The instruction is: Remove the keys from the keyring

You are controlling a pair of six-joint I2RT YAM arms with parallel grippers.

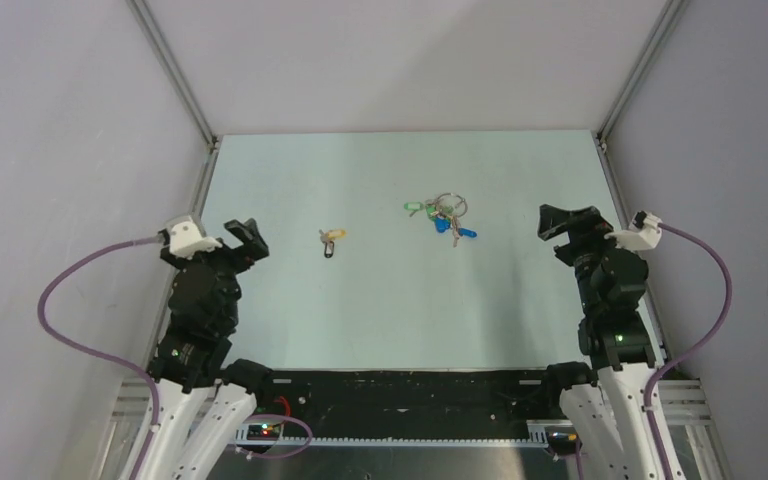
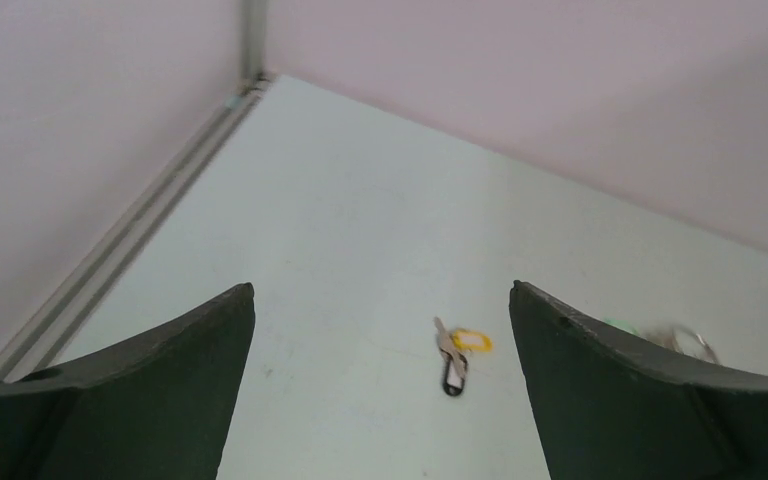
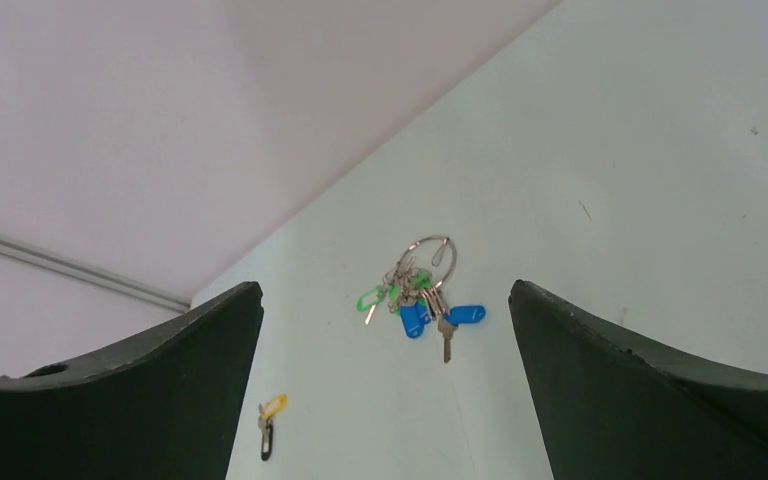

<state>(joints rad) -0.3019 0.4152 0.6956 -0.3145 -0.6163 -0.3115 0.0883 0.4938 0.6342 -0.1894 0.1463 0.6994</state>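
A bunch of keys (image 1: 444, 220) with blue and green plastic heads hangs on a thin silver keyring (image 1: 450, 204) lying on the pale green table, right of centre. The right wrist view shows the keys (image 3: 425, 307) and the keyring (image 3: 434, 250) ahead, between the jaws. My right gripper (image 1: 564, 222) is open and empty, well to the right of the bunch. My left gripper (image 1: 244, 240) is open and empty at the left side. In the left wrist view only an edge of the bunch (image 2: 682, 338) peeks out, blurred, beside the right finger.
A small yellow-and-black tagged piece (image 1: 330, 241) lies apart, left of the bunch; it also shows in the left wrist view (image 2: 457, 353) and the right wrist view (image 3: 269, 423). Grey walls with metal rails (image 1: 175, 75) enclose the table on three sides.
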